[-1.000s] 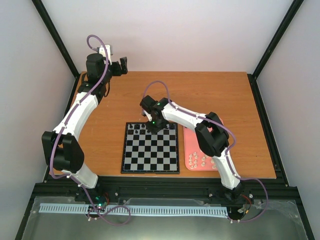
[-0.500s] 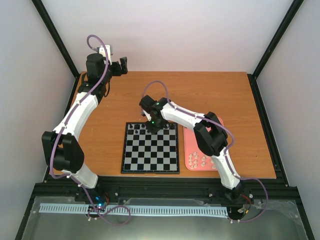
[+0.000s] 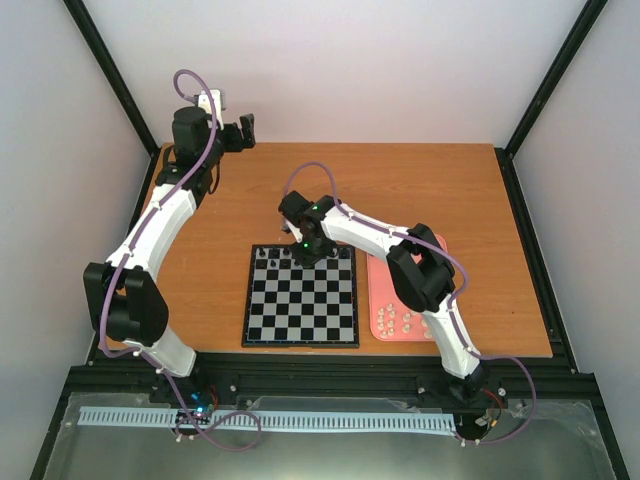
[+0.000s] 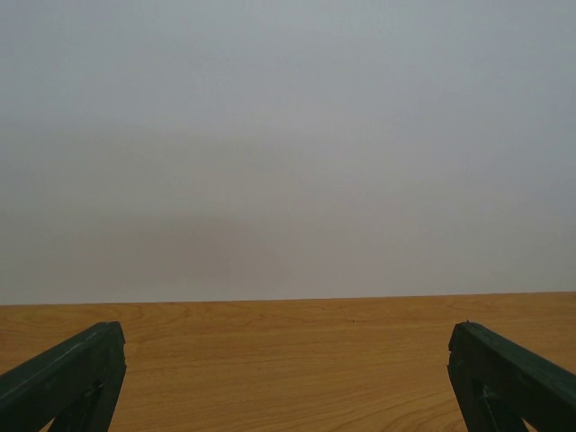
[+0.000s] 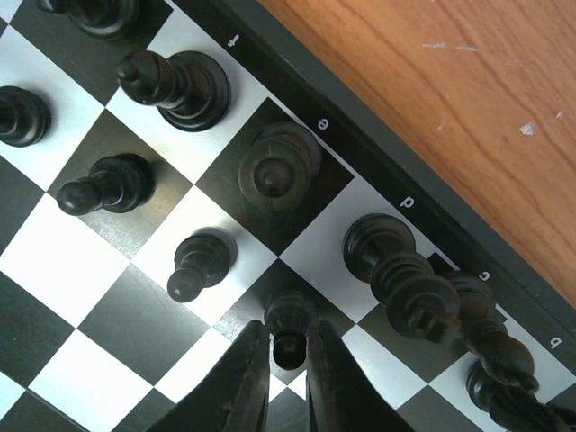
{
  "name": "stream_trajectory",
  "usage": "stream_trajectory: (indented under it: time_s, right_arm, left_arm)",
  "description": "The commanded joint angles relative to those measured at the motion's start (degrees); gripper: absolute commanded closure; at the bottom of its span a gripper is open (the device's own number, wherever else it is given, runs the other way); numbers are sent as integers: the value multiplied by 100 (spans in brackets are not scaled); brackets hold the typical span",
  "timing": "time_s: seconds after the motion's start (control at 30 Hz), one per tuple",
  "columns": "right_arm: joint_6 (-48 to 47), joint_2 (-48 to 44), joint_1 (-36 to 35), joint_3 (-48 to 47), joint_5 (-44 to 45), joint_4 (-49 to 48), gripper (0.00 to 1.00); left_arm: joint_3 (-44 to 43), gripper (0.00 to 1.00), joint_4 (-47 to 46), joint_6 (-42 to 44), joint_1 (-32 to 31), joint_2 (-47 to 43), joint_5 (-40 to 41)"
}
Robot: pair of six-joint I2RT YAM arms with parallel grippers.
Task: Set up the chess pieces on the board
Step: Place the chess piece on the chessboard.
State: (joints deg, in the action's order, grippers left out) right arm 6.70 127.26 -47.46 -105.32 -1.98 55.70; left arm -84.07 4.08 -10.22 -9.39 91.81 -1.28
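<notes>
— Where is our right gripper (image 5: 288, 333)?
— Low over the far edge of the board (image 3: 300, 296). A black pawn (image 5: 289, 315) stands on a dark second-row square between our fingers (image 5: 243, 378), just before the tall piece (image 5: 400, 270) on d.
— Are we gripping it?
— The gap is narrow, but we cannot tell if the pads press it.
— And our left gripper (image 4: 288, 360)?
— Jaws spread wide above the wooden table (image 4: 288, 396).

One board (image 3: 300, 310), one pink tray (image 3: 377, 282), left arm (image 3: 160, 215), right arm (image 3: 365, 232), at least nine black pieces (image 5: 279, 166).
</notes>
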Motion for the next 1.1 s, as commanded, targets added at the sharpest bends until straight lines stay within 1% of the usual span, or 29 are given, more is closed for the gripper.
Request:
stream_trajectory:
  time_s: [0.0,1.07]
  right_arm:
    - [-33,9,-70,-6,76,11,82]
    - [-6,-413,-220,208,396,58,82]
  left_arm:
    - [-268,0,1,29,-19,43,31]
    - [-299,0,-3,20,-19,84,20]
